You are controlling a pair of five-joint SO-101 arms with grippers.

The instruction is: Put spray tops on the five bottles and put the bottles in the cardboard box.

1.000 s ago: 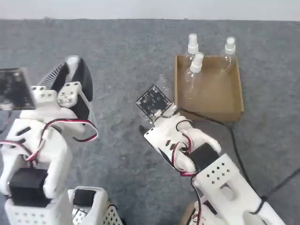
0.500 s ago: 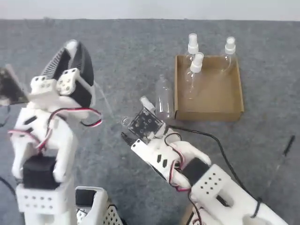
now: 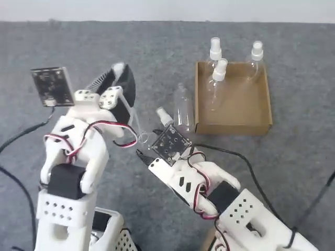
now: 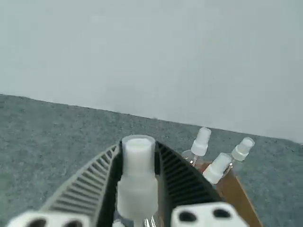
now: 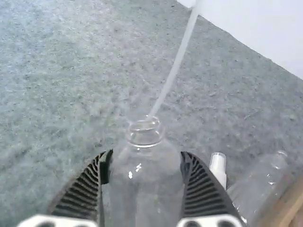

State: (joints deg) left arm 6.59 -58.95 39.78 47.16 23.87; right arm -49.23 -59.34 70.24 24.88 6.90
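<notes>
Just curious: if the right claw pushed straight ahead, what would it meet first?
Likely the spray top's thin tube, whose tip hangs at the mouth of the bottle it holds; depth is unclear.

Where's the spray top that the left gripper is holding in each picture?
High view: spray top in the left gripper, left of centre, tube slanting toward the middle.
Left wrist view: its white head, close up, upright in that gripper.
Right wrist view: its thin tube meets the open bottle's mouth.
Shared landmark: the cardboard box.

Three capped bottles (image 3: 219, 73) fill the cardboard box's (image 3: 233, 128) far side; near half open; uncapped bottle (image 3: 182, 109), loose spray top (image 3: 164, 116) beside its wall.
</notes>
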